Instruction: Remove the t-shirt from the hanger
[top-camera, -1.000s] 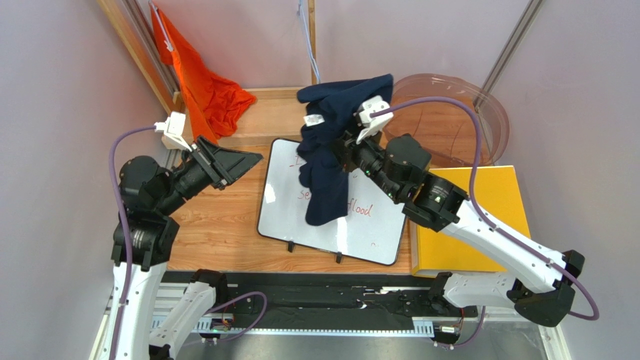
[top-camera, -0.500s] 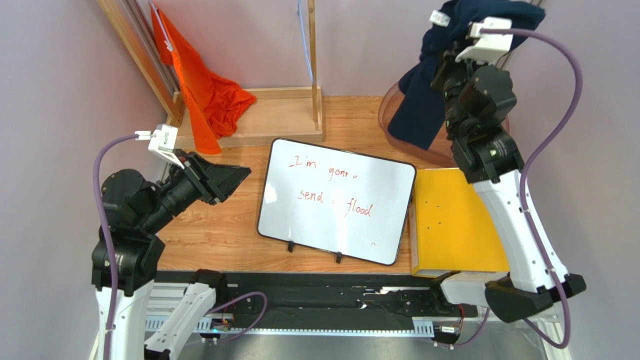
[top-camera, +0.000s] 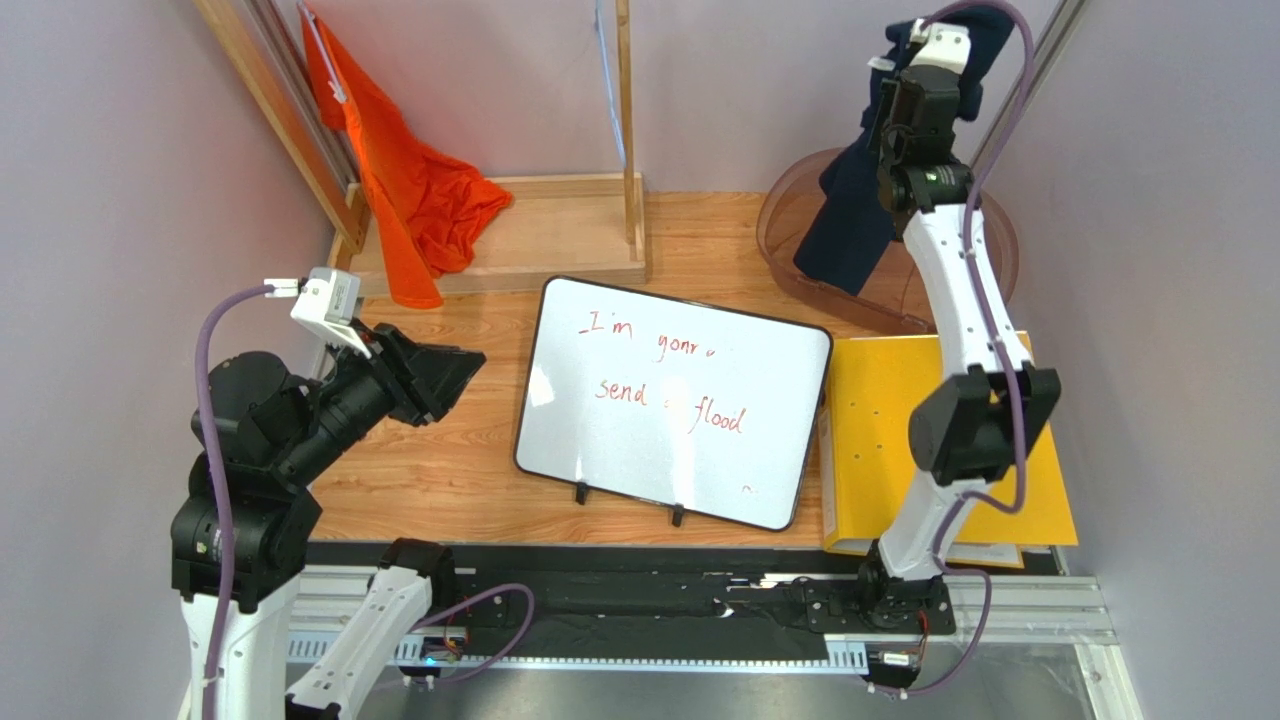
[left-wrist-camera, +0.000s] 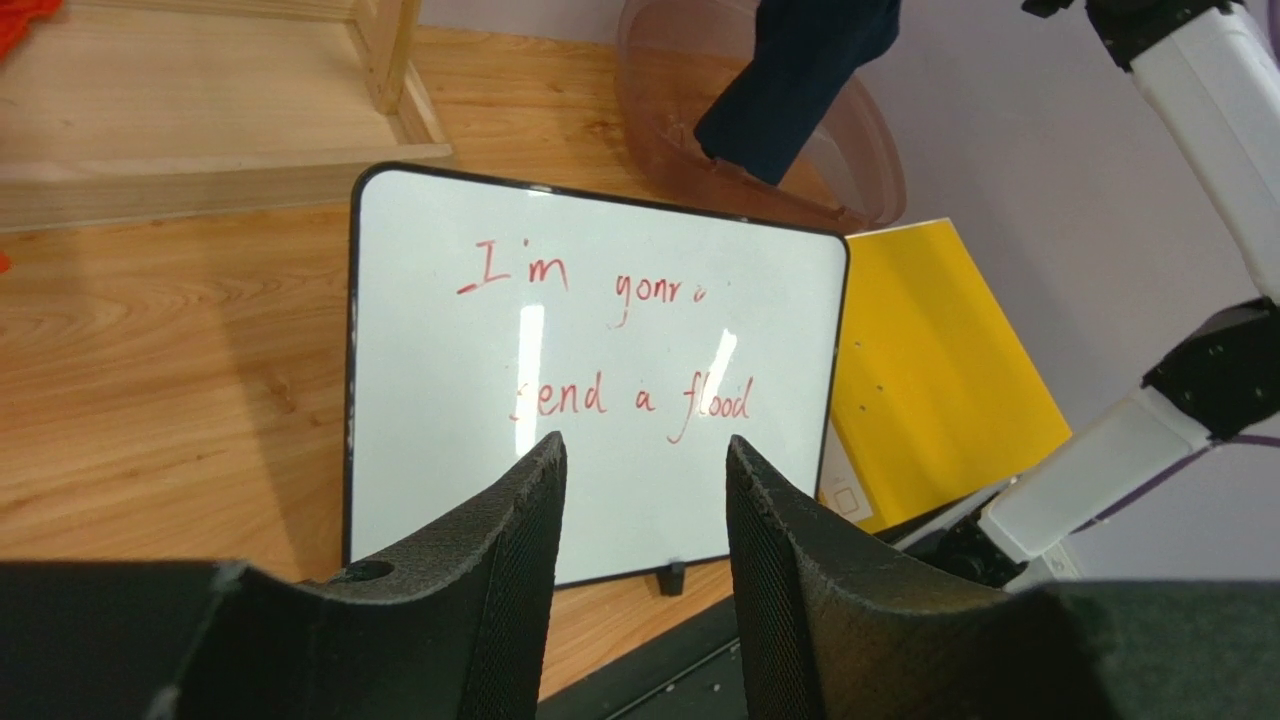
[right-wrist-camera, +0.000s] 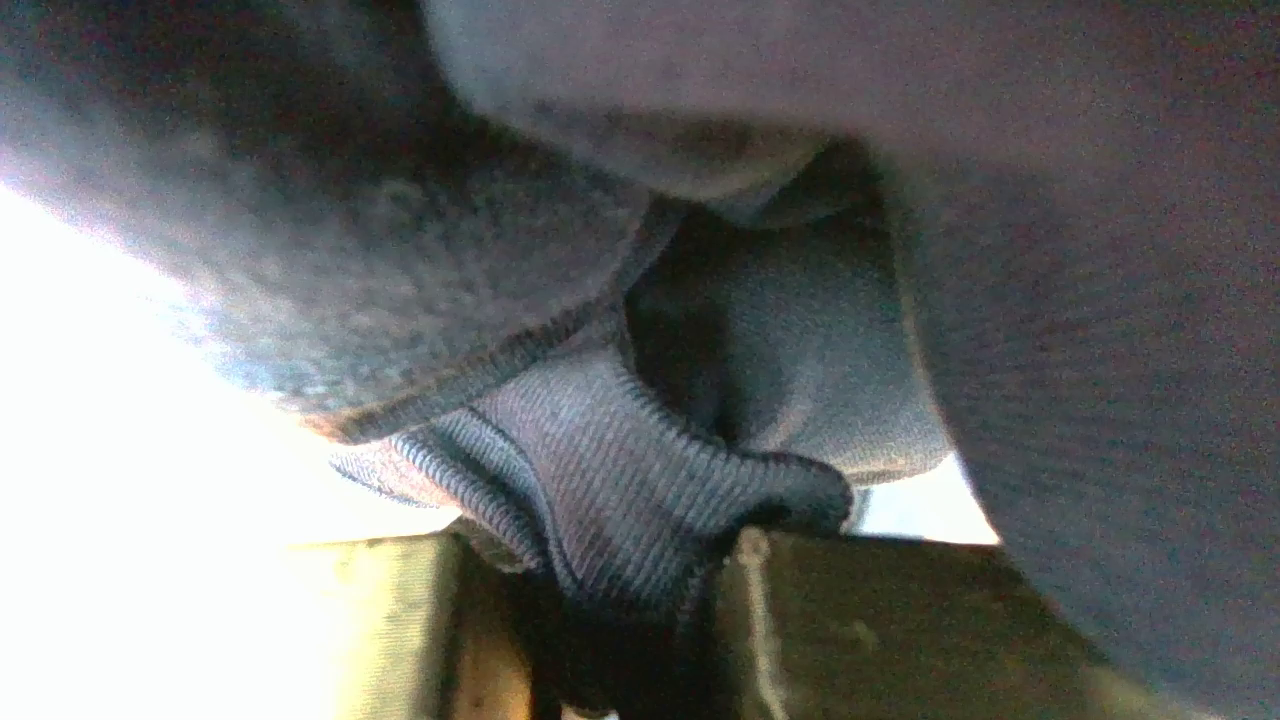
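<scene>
At the far left, a bright orange cloth hangs from a slanted wooden rail and pools on the pale wooden base of the rack, whose upright post rises at the back of the table.

Below it, your left gripper hovers over the wood-grain table, well apart from the garment. Its black ribbed fingers stand released, with nothing between them. Through that gap the left wrist camera frames a white rectangular dry-erase board with a black rim, which stands propped up mid-table and carries red handwriting.

Just right of the board lies a flat yellow rectangular panel, with the white right arm rising in front of it.

At the back right corner, the arm lifts the dark navy t-shirt high. Part of the shirt is bunched over the wrist at the top of the view, and the rest hangs down as a long fold above a round, translucent, brown-tinted plastic tub. You cannot tell whether the lowest tip touches the tub's floor.

Up close, the right gripper is clenched on the shirt. A ribbed navy edge is pinched between its two fingers, and more dark fabric fills the rest of that camera's view.
</scene>
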